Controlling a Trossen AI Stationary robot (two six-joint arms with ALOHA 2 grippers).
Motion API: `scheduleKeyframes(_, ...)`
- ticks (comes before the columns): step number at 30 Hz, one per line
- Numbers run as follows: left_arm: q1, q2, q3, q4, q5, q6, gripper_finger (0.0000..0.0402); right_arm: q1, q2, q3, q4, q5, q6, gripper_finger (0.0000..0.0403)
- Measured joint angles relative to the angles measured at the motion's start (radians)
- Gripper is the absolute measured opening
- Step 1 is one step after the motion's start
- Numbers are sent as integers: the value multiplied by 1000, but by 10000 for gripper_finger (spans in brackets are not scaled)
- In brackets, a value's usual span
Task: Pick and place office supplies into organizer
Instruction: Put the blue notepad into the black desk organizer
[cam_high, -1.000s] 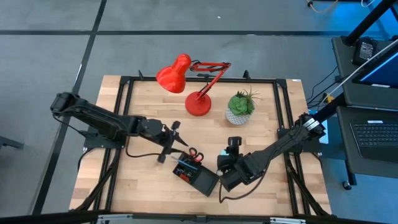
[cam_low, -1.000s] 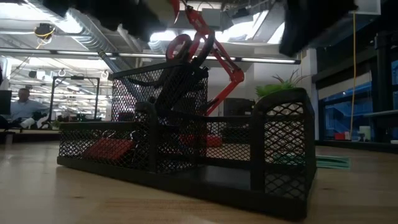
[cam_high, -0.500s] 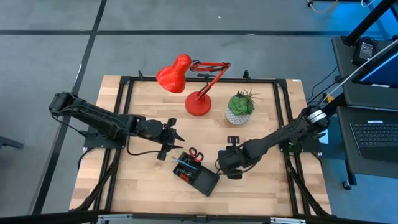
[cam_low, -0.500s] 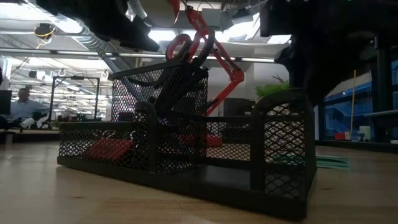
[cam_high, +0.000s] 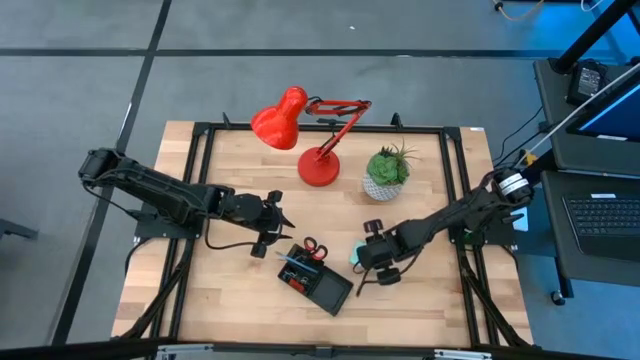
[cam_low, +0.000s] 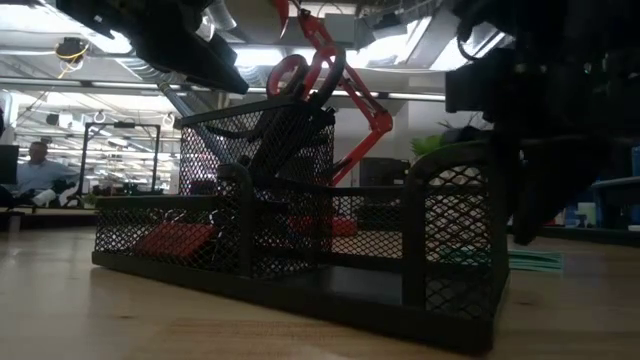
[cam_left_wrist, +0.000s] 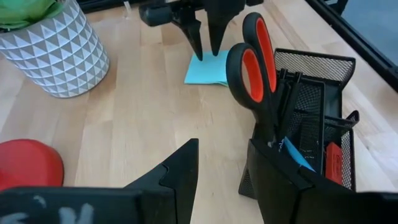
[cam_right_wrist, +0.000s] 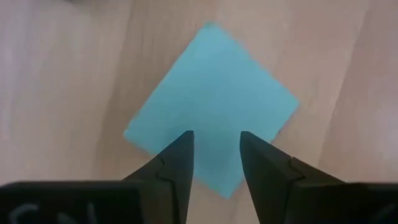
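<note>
With our right claw (cam_right_wrist: 214, 165) parted and empty directly above the sticky-note pad (cam_right_wrist: 211, 106), lying flat on the desk at the organizer's (cam_high: 318, 280) three o'clock, we judge it light and thin, best pinched across opposite edges.

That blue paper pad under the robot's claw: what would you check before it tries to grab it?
1. Right gripper above the sticky-note pad: ok.
2. Its fingers parted, nothing between them: ok.
3. Pad lying flat on the table, apart from the organizer: ok.
4. Fingers straddle a pad edge: not ok; both sit over its middle.
5. Left gripper clear of the pad: ok, it waits open by the scissors.
6. Free space in the organizer for the pad: cannot tell.
</note>
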Motion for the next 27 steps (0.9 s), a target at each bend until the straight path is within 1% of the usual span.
scheduleKeyframes(3,0,0,0,1,0,-3,132,-29,0,-1,1,-50,-109,133)
scheduleKeyframes(6,0,0,0,1,0,-13,132,-59,0,6,-1,-122,-218,133)
scheduleKeyframes(14,0,0,0,2,-2,-46,132,-113,0,12,-3,-150,-458,133)
scheduleKeyframes(18,0,0,0,2,-1,-47,132,-126,2,12,0,-203,-539,133)
scheduleKeyframes(21,0,0,0,2,-2,-48,132,-126,10,12,9,-222,-583,133)
scheduleKeyframes(27,0,1,0,7,-1,-45,132,-127,59,15,26,-226,-586,133)
